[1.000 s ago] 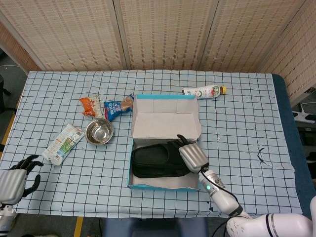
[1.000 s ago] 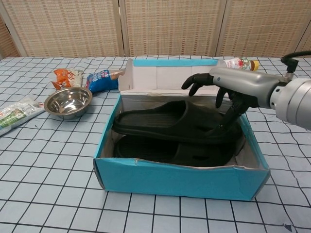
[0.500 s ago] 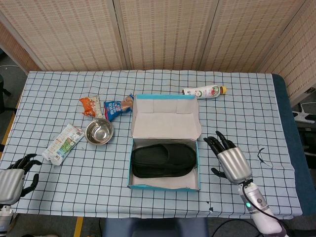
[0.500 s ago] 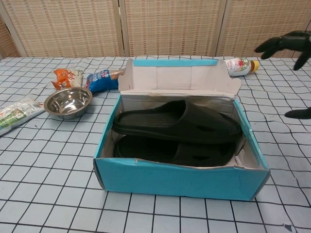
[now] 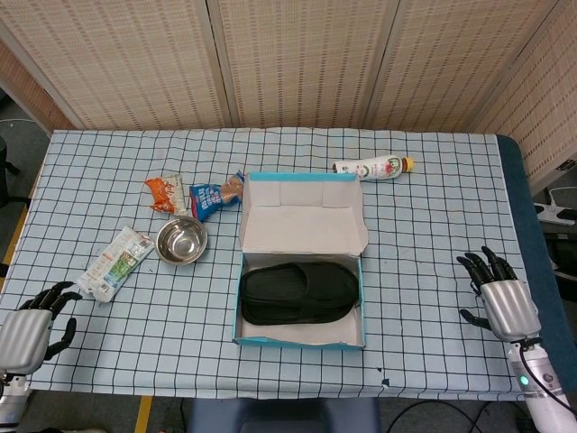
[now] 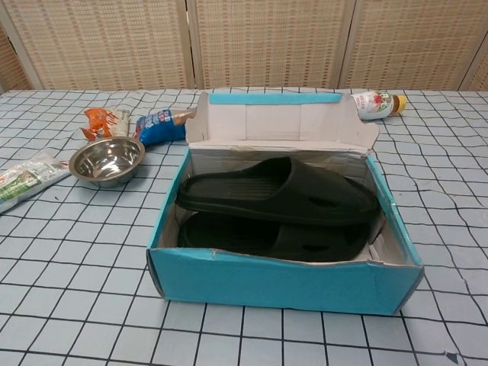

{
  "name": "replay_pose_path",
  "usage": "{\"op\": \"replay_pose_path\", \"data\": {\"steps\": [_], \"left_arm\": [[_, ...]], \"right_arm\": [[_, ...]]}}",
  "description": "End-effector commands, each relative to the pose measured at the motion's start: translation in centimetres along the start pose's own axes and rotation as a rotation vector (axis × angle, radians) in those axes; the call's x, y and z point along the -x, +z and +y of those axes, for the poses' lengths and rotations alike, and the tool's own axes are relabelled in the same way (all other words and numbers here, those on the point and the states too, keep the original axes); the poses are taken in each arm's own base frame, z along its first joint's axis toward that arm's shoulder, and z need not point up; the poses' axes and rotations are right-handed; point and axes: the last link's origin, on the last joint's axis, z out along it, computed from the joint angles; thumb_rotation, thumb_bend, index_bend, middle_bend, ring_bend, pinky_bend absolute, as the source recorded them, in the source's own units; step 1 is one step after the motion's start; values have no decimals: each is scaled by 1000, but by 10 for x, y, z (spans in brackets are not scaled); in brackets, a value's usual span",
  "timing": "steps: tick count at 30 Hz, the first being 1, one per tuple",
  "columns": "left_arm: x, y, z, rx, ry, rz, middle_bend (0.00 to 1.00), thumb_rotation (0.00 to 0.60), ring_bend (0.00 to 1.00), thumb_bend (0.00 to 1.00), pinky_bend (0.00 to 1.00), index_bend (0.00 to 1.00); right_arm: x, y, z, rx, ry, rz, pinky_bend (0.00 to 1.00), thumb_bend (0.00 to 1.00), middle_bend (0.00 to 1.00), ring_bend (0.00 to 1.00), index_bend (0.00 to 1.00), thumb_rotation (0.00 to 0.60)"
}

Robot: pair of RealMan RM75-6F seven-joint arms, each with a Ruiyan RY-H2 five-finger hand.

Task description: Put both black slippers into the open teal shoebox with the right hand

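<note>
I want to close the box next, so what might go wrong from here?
The upper black slipper lies stacked on the lower slipper, its toe near the teal shoebox rim, so the lid may catch on it. The right hand, open near the table edge, must cross back and might nudge the box.

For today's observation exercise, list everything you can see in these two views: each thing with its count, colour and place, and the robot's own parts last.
shoebox: 1, teal, lid open, table centre
slippers: 2, black, stacked inside the shoebox
bowl: 1, silver metal, left of the shoebox
bottle: 1, white with yellow cap, lying behind the shoebox
orange snack packet: 1, behind the bowl
blue snack packet: 1, beside the orange one
white-green packet: 1, far left
tablecloth: 1, white and blue check, covering the table
left hand: 1, grey and black, near-left table edge, empty
right hand: 1, grey and black, near-right edge, fingers spread, empty
</note>
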Motion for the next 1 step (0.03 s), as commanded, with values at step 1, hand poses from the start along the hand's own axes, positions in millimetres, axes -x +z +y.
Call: {"op": "replay_pose_path", "data": {"steps": [1], "left_arm": [[0, 0, -2, -8, -9, -1, 178, 600, 247, 508, 425, 311]], "right_arm": [[2, -4, -5, -10, 15, -13, 151, 29, 129, 0, 163, 600]]}}
